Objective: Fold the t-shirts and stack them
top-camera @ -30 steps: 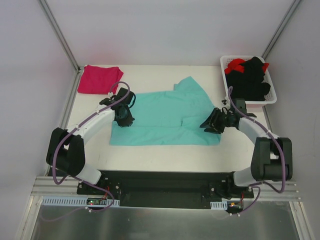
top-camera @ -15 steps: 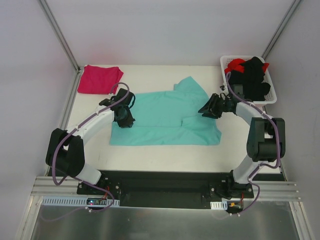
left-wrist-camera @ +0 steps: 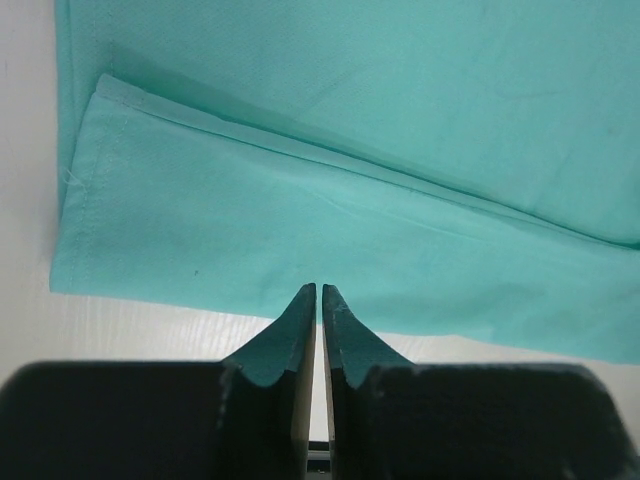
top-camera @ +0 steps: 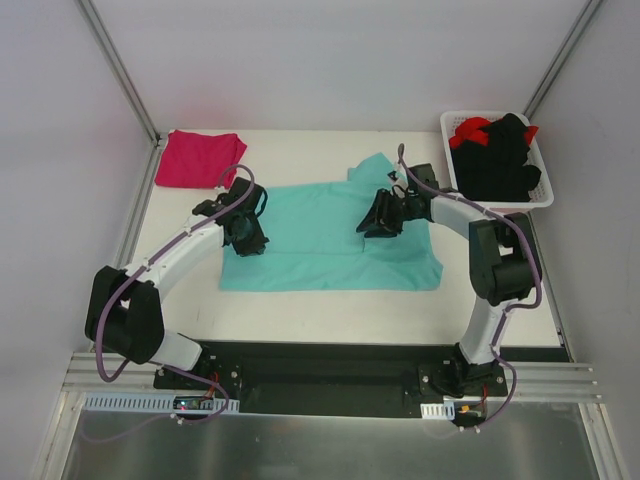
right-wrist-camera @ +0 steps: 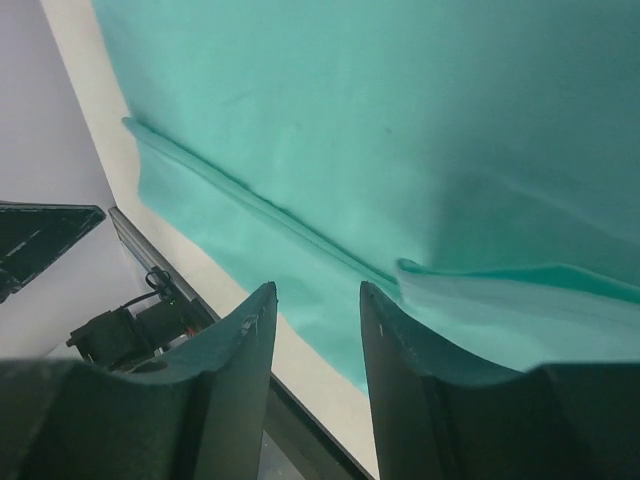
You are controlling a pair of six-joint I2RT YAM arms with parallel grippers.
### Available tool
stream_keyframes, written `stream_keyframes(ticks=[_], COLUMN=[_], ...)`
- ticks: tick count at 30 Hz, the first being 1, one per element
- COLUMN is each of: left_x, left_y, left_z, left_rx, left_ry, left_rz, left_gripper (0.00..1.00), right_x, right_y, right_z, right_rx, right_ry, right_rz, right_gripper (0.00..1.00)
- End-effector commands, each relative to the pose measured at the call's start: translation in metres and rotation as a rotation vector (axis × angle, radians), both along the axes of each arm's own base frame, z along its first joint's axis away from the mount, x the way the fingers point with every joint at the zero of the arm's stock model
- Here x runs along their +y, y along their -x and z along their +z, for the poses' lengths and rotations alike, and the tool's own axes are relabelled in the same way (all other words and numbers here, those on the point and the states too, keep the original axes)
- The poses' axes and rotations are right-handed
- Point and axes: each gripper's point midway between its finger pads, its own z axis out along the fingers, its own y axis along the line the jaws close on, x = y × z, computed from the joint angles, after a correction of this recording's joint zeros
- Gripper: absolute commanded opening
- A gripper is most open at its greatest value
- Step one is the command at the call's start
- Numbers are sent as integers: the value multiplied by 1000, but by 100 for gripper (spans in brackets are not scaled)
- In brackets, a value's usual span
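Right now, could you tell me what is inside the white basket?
The white basket holds a heap of black garments with red cloth showing among them; anything beneath the heap is covered.

- Top view: high above the near edge, looking down and toward twelve o'clock over the whole table (top-camera: 300, 315).
- Left wrist view: close above the teal t-shirt (left-wrist-camera: 420, 120), with the cloth's edge at six o'clock.
- Right wrist view: equally close, oblique, over the same shirt, which the top view also shows.
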Motion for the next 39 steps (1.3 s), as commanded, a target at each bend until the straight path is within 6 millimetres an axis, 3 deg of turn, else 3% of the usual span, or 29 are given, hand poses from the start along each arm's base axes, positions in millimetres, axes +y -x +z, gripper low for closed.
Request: stream_keyframes(ticks=[1, 6, 9, 17, 21, 25, 31, 39], left_x=[0, 3, 5, 4, 4, 4, 8, 12], left_y=[6, 9, 8, 8, 10, 13, 16, 17], left_z=[7, 8, 8, 6, 5, 2, 3, 4], left_rx=[-18, -21, -21, -13, -9, -1, -9, -10], left_ry=[4, -7, -15, -12, -9, -9, -18, -37], left_rz=[-9, -7, -6, -3, -2, 0, 0, 3], left_gripper=[6, 6, 6, 6, 6, 6, 6, 6], right_x=[16, 18, 17, 5, -3, -4, -8, -10], right_y=[-13, -15, -10, 9, 21, 26, 7, -10], right_z=[11, 6, 17, 71, 70, 55, 15, -14], right_rx=[-26, -18, -40, -144, -154, -115, -35, 1], right_ry=[-28, -23, -9, 22, 51, 35, 54, 72], right_rz=[21, 29, 44, 70, 66, 84, 64, 50], right_gripper=[42, 42, 42, 43, 45, 45, 44, 43])
